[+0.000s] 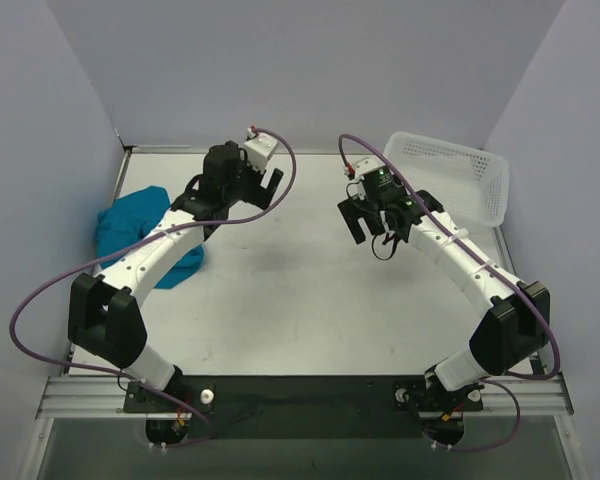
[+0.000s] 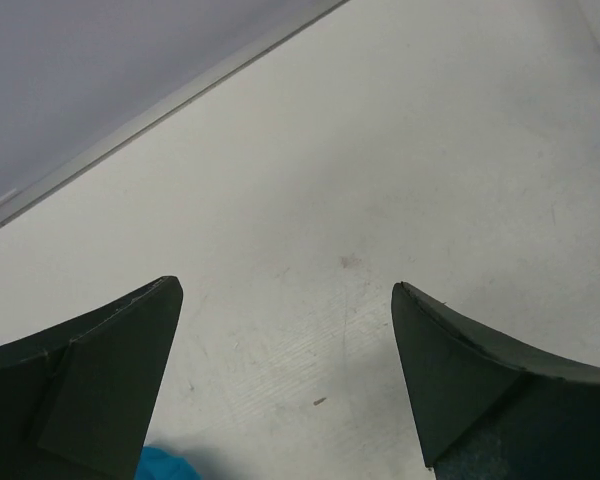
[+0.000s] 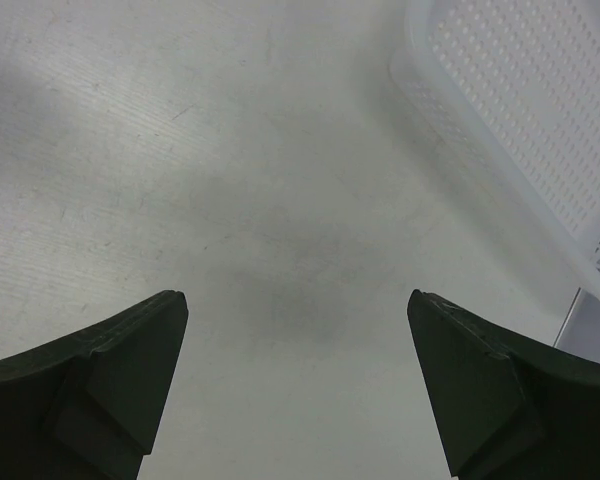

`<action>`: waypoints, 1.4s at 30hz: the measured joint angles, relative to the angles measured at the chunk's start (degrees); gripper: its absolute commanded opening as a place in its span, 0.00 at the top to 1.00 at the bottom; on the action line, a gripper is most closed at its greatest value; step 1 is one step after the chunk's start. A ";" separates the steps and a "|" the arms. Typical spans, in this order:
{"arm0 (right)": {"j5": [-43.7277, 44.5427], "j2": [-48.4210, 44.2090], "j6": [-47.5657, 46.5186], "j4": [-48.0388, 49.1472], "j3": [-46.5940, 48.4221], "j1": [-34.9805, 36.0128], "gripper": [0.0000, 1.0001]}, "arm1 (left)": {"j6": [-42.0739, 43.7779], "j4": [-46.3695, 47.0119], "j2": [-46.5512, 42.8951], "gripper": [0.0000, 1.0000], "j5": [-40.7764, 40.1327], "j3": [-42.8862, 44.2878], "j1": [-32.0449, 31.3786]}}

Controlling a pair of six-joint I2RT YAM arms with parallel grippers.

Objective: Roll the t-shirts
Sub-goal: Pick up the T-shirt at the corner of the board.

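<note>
White tabletop (image 1: 300, 290) inside pale walls, teal t-shirt (image 1: 130, 225) bunched at the edge opposite the perforated basket (image 1: 450, 175), left gripper (image 2: 285, 288) and right gripper (image 3: 298, 295) spread, holding nothing; best spread flat first, pinching hem corners.

Teal-blue t-shirt (image 1: 132, 228) crumpled in heap, unrolled, at table's left edge, partly under arm.

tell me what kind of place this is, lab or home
Probably a robot lab work cell: a white table boxed in by plain walls, two arms bolted at its near edge, a crumpled teal t-shirt and a white basket.
</note>
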 measured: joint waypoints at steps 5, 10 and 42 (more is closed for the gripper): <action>-4.44 0.61 -1.73 -1.36 2.58 0.00 0.00 | 2.12 -7.65 -1.44 0.19 3.13 0.04 5.44; -8.57 0.76 -6.38 -3.28 5.73 0.00 0.00 | 4.59 -18.88 4.07 0.15 8.24 7.32 16.74; -17.46 3.39 -10.73 -7.19 6.49 0.37 0.00 | 5.35 -35.26 25.66 1.00 -1.38 13.03 30.71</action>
